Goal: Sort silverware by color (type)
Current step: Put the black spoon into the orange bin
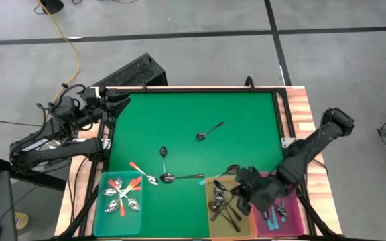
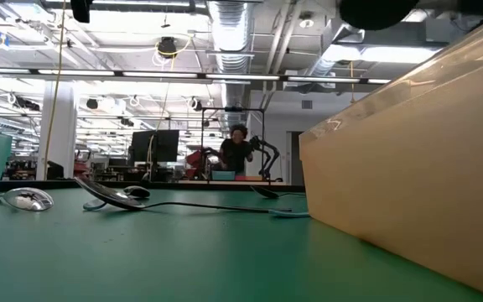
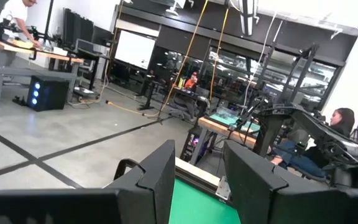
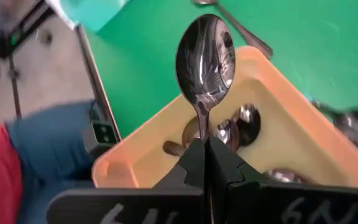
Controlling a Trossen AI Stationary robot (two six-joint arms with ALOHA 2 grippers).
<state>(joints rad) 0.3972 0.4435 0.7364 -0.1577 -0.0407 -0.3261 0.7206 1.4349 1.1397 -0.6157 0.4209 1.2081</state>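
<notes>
My right gripper [image 4: 205,163] is shut on a plain metal spoon [image 4: 205,59] above the yellow bin [image 1: 214,224], which holds several dark metal spoons [image 1: 224,206]. The teal bin [image 1: 103,221] holds orange-handled spoons [image 1: 122,194], and the pink bin [image 1: 293,224] holds blue-handled ones [image 1: 278,213]. Lying flat on the green mat are a metal spoon [image 1: 210,130], a light blue-handled spoon [image 1: 163,158], an orange-handled spoon [image 1: 143,172] and a metal spoon [image 1: 181,177]. My left gripper [image 3: 197,180] is open at the table's far left corner and touches nothing. My right gripper pinches the metal spoon by its handle just below the bowl's neck [image 4: 202,124], between the two fingertips [image 4: 219,162]. The spoon runs on along the fingers, bowl [image 4: 205,59] outward, lifted clear above the yellow bin [image 4: 278,124].
The three bins stand in a row along the table's near edge. Another light blue-handled spoon [image 1: 232,170] lies on the mat just beyond the yellow bin. A wooden frame [image 1: 293,114] runs round the mat. People [image 2: 236,149] show in the room behind.
</notes>
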